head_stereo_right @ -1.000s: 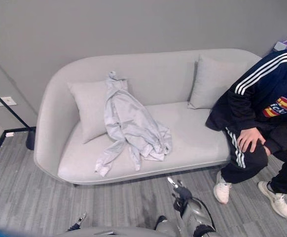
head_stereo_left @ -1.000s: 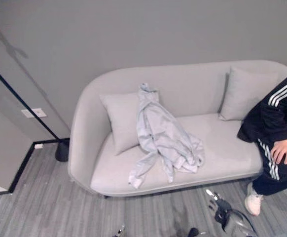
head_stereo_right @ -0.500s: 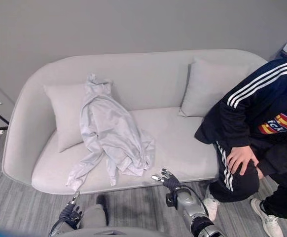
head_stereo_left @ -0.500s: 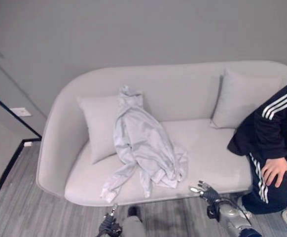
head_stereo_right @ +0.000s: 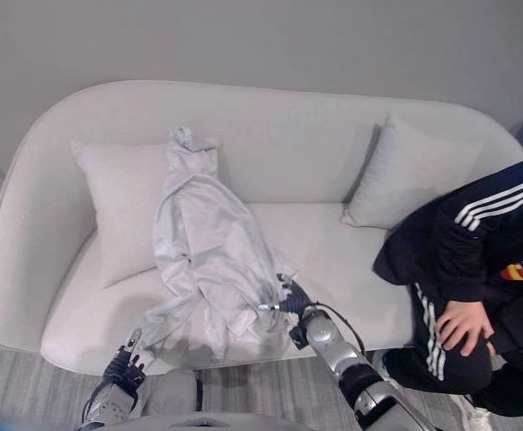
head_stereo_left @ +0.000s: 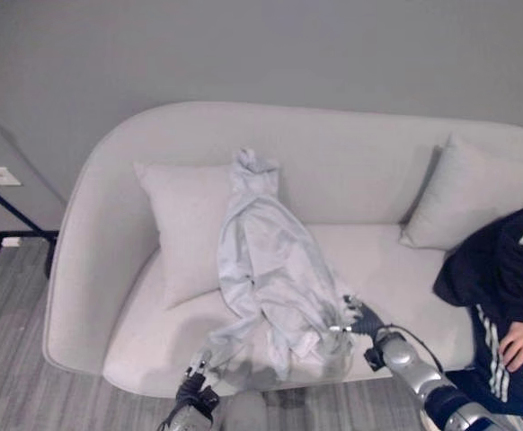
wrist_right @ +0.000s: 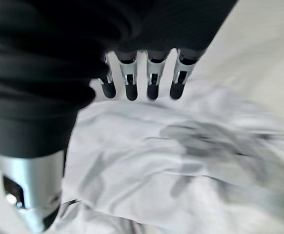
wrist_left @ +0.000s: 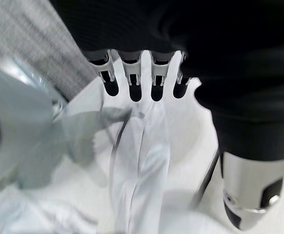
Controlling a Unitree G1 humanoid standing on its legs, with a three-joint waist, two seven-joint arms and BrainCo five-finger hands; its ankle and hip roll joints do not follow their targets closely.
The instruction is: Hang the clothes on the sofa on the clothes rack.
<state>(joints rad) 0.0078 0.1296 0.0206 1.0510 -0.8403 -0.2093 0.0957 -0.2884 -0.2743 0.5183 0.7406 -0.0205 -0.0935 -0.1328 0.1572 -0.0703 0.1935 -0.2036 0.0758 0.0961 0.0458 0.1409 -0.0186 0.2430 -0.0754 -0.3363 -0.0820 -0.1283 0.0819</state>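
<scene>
While reaching for pickup, right hand (head_stereo_right: 290, 300) spread open above pale garment (head_stereo_right: 206, 242) at frame centre, left hand (head_stereo_right: 123, 367) open lower left, grasp pending on sofa (head_stereo_right: 351, 278).

Right of the garment (head_stereo_left: 270, 260) the sofa (head_stereo_left: 387, 269) seat lies bare up to the seated person (head_stereo_left: 509, 287); a cushion (head_stereo_left: 185, 224) crowds its left.
</scene>
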